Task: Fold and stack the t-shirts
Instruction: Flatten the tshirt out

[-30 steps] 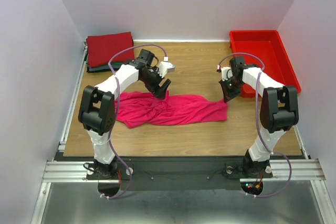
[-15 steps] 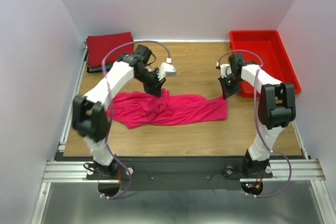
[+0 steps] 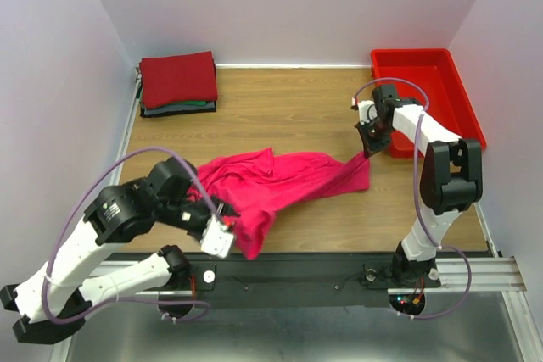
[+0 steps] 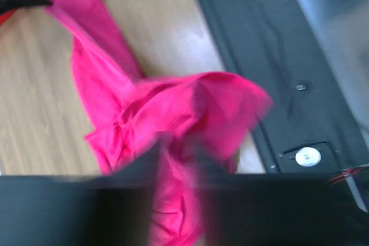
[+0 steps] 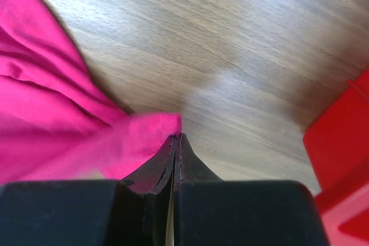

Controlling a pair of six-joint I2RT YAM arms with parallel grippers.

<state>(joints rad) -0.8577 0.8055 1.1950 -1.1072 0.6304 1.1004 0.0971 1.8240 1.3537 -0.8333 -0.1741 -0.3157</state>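
The right tool (image 5: 177, 140) is pinched together on a corner of the bright pink-magenta cotton t-shirt (image 3: 288, 177), while the left tool (image 4: 176, 162) is opening and letting go of its bunched opposite end. The shirt stretches across the near half of the wooden surface (image 3: 297, 108).

Top view: high above the near edge, looking down on the whole surface (image 3: 288, 108).
Left wrist: close, blurred, over the pink shirt (image 4: 173, 113) by that edge.
Right wrist: close, down past its gripper (image 5: 177, 136).
Shared: the pink shirt.
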